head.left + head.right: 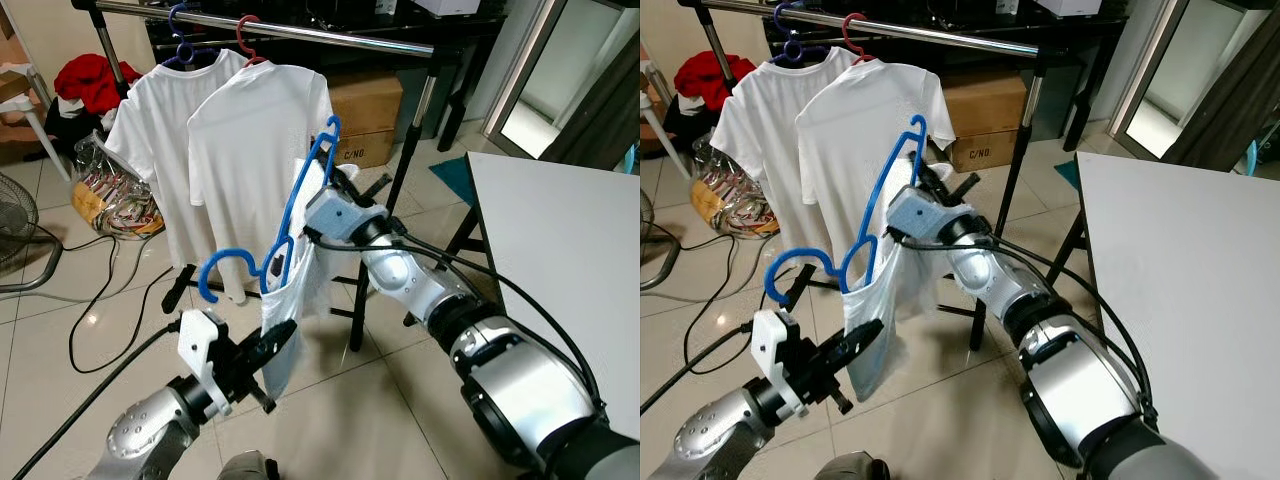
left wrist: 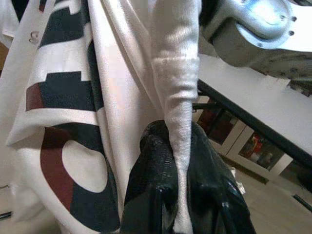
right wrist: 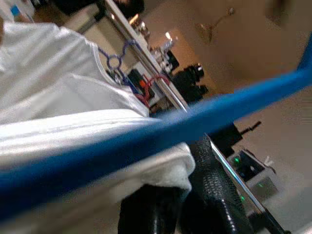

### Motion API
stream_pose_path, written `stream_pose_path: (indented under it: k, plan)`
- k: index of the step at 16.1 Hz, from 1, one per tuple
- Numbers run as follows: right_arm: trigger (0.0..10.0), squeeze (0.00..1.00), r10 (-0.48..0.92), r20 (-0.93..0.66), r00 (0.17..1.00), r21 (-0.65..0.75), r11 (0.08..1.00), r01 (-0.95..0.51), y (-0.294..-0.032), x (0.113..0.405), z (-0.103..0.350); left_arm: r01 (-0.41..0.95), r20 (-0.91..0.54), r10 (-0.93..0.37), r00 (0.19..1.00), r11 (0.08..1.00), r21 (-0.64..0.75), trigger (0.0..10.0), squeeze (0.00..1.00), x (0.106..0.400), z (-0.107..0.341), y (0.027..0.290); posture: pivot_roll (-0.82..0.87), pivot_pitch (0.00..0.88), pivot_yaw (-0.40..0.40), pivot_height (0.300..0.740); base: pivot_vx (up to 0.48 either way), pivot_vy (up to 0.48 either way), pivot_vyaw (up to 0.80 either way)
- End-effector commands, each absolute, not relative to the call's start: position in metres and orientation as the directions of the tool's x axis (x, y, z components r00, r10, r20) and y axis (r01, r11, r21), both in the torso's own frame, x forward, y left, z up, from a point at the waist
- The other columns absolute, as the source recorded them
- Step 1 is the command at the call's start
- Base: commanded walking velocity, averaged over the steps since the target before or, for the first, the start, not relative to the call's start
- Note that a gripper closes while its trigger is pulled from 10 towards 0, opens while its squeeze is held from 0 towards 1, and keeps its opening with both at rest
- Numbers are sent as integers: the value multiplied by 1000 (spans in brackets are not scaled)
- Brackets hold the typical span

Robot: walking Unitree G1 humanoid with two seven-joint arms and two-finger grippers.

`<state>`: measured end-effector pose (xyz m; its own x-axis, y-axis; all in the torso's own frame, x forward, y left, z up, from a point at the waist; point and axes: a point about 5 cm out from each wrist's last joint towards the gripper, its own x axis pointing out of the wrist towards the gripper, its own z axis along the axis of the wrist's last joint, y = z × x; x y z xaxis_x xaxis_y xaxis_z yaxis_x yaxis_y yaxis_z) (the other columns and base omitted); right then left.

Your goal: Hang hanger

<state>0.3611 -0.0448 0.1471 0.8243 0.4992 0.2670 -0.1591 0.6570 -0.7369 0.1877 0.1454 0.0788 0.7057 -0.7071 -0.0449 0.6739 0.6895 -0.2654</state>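
Below the clothes rail (image 1: 300,30) on a tiled floor, the right gripper (image 1: 335,185) pinches shirt fabric beside the light, rigid blue hanger (image 1: 290,215) (best held by its frame) while the left gripper (image 1: 275,345) clamps the limp shirt (image 1: 290,290).

The rail (image 1: 330,33) lies at 12 o'clock, bare toward 1 o'clock past the red hanger (image 1: 250,35). Two hung shirts (image 1: 250,150) block 11 o'clock. The rack's post (image 1: 395,190) and the desk (image 1: 560,240) crowd 2 o'clock.
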Motion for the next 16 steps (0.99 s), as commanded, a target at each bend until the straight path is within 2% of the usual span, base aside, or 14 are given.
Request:
stream_pose_path:
  k: [1, 8, 10, 11, 16]
  plan:
    - [10000, 0, 435, 359, 826, -713, 699, -58, -52, 374, 176, 690, -115, -739, 663, 664, -288, 10000, 0, 179, 65, 142, 141, 0, -31, 740, 0, 0, 0]
    - [10000, 0, 435, 438, 787, -682, 731, -24, -40, 379, 206, 671, -107, -733, 672, 664, -331, 10000, 0, 175, 56, 138, 142, 0, -28, 740, 0, 0, 0]
    - [10000, 0, 424, 494, 759, -632, 775, -21, -39, 377, 214, 631, -82, -705, 705, 676, -381, 10000, 0, 178, 52, 140, 143, 0, -29, 740, 0, 0, 0]
    - [10000, 0, 442, 531, 722, -587, 807, -62, -35, 372, 218, 607, -60, -685, 726, 680, -411, 10000, 0, 180, 53, 141, 141, 0, -29, 740, 0, 0, 0]
    - [10000, 0, 529, 581, 619, -555, 813, -174, -24, 361, 230, 584, -45, -671, 740, 674, -452, 10000, 0, 184, 52, 144, 134, 0, -24, 740, 0, 0, 0]
